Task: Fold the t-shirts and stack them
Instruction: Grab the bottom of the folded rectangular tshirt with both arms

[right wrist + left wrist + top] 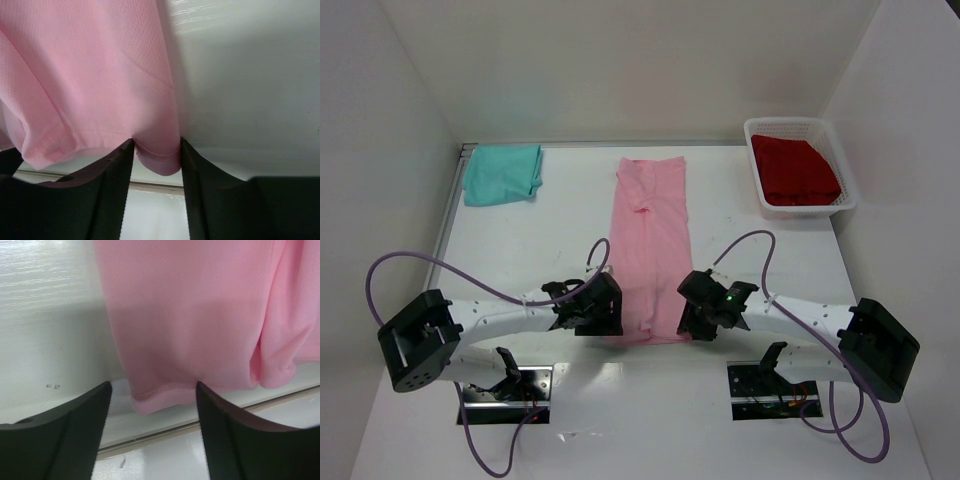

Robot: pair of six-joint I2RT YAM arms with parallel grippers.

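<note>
**Both grippers at the near hem of the pink t-shirt**

The white table (520, 250) is walled in by white panels on three sides. At its far left corner lies the teal t-shirt (502, 173), folded into a rough square. At the far right stands a white mesh basket (785, 121) with the red t-shirt (798, 168) inside it. Both are well apart from the arms. A purple cable (410, 262) loops from each arm above the tabletop, and neither crosses the cloth.

The pink t-shirt (650, 240) lies down the middle of the table as a long narrow strip, its sides folded in, running from the far edge to just in front of the arm bases.

The left gripper (605, 310) sits at the strip's near left corner. In its wrist view the jaws stand wide apart with the hem corner between them: one finger (235, 440) meets the cloth edge, while the other (75, 430) is clear of it, so nothing is clamped.

The right gripper (695, 310) sits at the near right corner. Its fingers (105, 195) stand much closer together and are closing on the hem corner from both sides, not yet gripping the pink cloth, whose tip bulges out between them.
</note>
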